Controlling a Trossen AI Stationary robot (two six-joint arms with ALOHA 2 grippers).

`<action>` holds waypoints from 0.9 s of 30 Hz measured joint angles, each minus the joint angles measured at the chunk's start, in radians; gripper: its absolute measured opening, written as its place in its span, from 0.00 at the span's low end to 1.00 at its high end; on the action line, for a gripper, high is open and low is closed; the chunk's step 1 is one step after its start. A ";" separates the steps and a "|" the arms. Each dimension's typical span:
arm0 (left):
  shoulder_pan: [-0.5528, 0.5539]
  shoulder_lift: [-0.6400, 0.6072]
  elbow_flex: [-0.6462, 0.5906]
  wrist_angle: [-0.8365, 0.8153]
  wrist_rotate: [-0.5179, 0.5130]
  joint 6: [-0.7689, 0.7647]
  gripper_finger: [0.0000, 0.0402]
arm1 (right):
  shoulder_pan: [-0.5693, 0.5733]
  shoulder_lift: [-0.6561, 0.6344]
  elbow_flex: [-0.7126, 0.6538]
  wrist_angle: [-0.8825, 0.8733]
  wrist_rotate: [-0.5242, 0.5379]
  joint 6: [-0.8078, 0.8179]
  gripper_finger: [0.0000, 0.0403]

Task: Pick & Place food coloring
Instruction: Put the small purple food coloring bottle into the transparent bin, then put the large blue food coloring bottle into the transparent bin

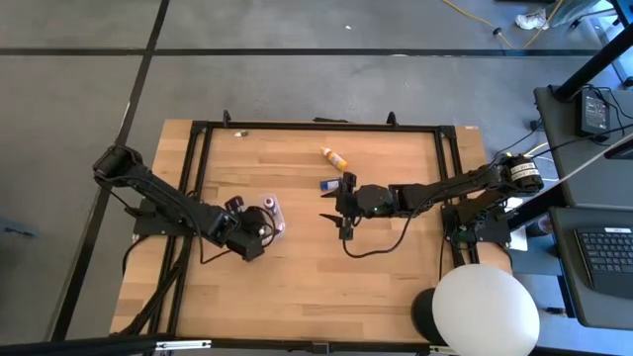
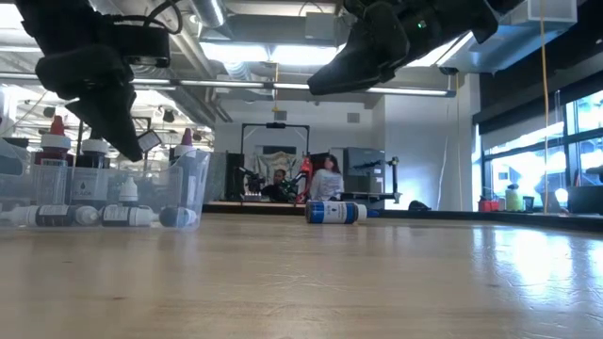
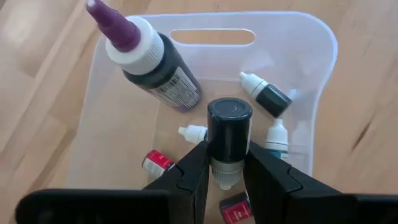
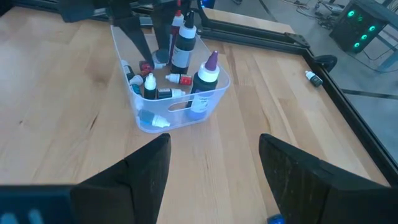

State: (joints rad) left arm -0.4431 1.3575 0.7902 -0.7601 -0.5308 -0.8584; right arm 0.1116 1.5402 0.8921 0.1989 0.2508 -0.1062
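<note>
Two robot hands are seen above a wooden tabletop (image 1: 297, 267). At centre left of the overhead frame, the left hand (image 3: 225, 177) is pinched on a dark-capped food coloring bottle (image 3: 229, 134), held over the clear plastic tray (image 3: 323, 74). In the tray, a larger purple-tipped bottle (image 3: 152, 62) and several small dropper bottles (image 3: 267, 94) are seen. At the frame's centre, the right hand (image 1: 347, 206) is held with its fingers (image 4: 149, 171) spread and nothing between them. Just above it, a blue bottle (image 1: 329, 183) is lying on the wood, with an orange-yellow bottle (image 1: 333, 157) farther toward the top.
</note>
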 joint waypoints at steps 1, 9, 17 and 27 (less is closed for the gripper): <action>0.000 0.000 0.000 0.000 -0.002 -0.001 0.22 | 0.000 0.000 0.000 0.000 0.000 0.000 0.61; 0.000 0.000 0.000 0.000 0.039 -0.002 0.22 | 0.000 0.000 0.000 0.000 0.000 0.000 0.61; 0.000 0.000 0.000 0.000 0.086 -0.001 0.29 | 0.000 0.000 0.000 -0.001 0.000 0.000 0.61; 0.000 -0.044 -0.001 -0.004 0.128 0.094 0.38 | 0.000 0.000 0.000 -0.002 0.000 -0.001 0.61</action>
State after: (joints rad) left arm -0.4427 1.3136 0.7891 -0.7639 -0.4032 -0.7643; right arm 0.1120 1.5402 0.8917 0.1974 0.2508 -0.1073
